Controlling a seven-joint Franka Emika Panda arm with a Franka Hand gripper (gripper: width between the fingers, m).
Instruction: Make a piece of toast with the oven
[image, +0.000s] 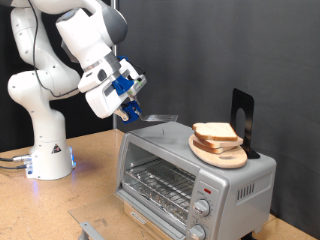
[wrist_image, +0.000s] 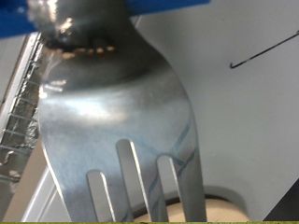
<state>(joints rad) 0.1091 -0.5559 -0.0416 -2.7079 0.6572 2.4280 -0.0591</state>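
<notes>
Spatula: fills the wrist view (wrist_image: 121, 121), a shiny metal slotted spatula seen from just behind its handle, blade pointing away from the camera; in the exterior view it shows as a silvery sliver (image: 157, 118) reaching out from the arm's end over the oven top.
Tool: the tool (image: 127, 112) hangs above the oven's top edge on the exterior view's left, tilted down towards the bread; its fingers are pinching the spatula by the handle, judging from how the spatula sits fixed right under the wrist camera.
Piece of toast: the piece of toast (image: 215, 133) lies on a round wooden board (image: 222, 155) on top of the oven, towards the exterior view's right; more than one slice seems stacked there. A pale rounded edge (wrist_image: 201, 207) past the blade in the wrist view is probably the bread or the board; I cannot tell which.
Oven: the oven (image: 190, 175) stands on the surface (image: 40, 215), door folded down open, wire rack visible inside, knobs on its right side.
Why so held: the blade looks aimed at the bread, likely so as to lift or slide a slice without crushing it.
Behind: a dark upright stand (image: 243, 118) sits just beside the board.
</notes>
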